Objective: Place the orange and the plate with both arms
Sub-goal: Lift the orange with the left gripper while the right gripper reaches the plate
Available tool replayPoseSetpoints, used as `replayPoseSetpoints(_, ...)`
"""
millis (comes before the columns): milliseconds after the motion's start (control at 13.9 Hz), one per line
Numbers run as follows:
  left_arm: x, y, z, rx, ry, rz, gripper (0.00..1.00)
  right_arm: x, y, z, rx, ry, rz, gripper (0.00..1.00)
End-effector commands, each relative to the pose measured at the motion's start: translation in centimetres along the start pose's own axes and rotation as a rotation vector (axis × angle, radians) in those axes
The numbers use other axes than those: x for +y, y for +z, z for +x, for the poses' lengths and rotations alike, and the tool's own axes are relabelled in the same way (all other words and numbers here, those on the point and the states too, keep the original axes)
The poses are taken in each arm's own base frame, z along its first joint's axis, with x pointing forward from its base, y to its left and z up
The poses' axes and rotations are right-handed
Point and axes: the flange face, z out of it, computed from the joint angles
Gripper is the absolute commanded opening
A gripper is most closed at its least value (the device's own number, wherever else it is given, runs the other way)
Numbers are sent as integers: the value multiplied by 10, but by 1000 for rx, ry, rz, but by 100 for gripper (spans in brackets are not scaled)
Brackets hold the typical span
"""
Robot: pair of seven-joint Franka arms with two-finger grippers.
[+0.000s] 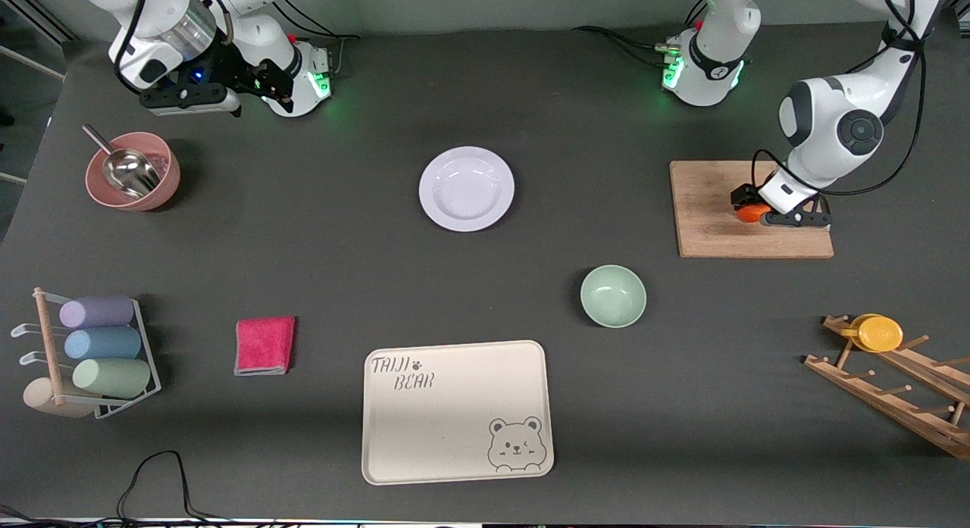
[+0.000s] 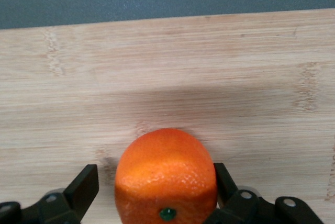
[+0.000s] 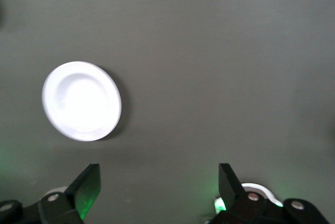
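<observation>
Left gripper [image 1: 750, 210] is down on the wooden cutting board [image 1: 712, 225], its jaws straddling the orange [image 1: 752, 214]. Front view half hides the fruit. Left wrist view shows the orange [image 2: 166, 182] resting on the board, one finger [image 2: 222, 179] touching, the other finger [image 2: 86, 185] a sliver apart (no grip yet). Plate [image 1: 466, 188] sits on the table, well apart from the board toward the right arm's end. Right gripper [image 1: 189, 96] waits near its base, jaws spread, nothing between; the right wrist view shows that.
</observation>
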Motion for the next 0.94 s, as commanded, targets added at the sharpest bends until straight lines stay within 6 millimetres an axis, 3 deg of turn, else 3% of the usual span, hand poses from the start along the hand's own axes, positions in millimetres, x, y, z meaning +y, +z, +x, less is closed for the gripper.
replayPoseSetpoints(0,-4,-2,-4,14,11,3,80,8,23,13,-38,-55,121,100)
replayPoseSetpoints(288,-7,-3,-4,13,2,3,38,19,72,19,-48,-99,297,100)
replayPoseSetpoints(576,-7,-6,-4,13,2,2,6,27,128,23,-63,-110,488,100)
replayPoseSetpoints(648,-8,-7,-3,16,2,3,0,28,140,23,-64,-118,527,100)
replayPoseSetpoints(864,-11,-29,0,15,-5,-1,0,40,181,28,-55,-151,643,100)
